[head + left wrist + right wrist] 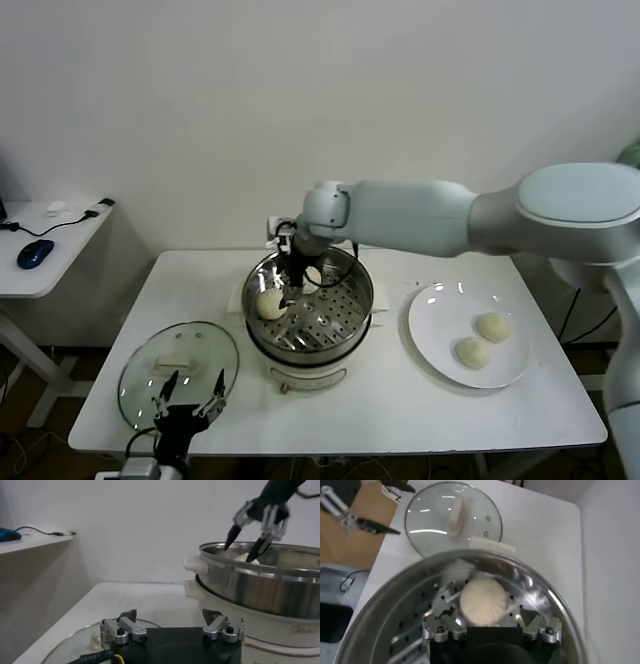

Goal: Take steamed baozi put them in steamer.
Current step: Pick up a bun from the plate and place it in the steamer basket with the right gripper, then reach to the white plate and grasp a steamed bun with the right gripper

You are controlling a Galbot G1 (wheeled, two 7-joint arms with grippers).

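Head view: right gripper (290, 283) partly masks the round shiny steel steamer (345, 318) interior, a 2nd bun behind it unclear. Right arm reaches across, gripper down inside the pot, jaws wide w/ nothing held. Smooth pale cream baozi (483, 600) lies on the perforated tray just beyond its fingertips. Left gripper (187, 393) parked over round glass lid (150, 362), open. Two more pale buns (482, 340) on white round plate (430, 350), well apart from the right gripper.

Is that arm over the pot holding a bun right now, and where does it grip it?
Nothing is held: the right gripper stands open above a baozi in the steamer.
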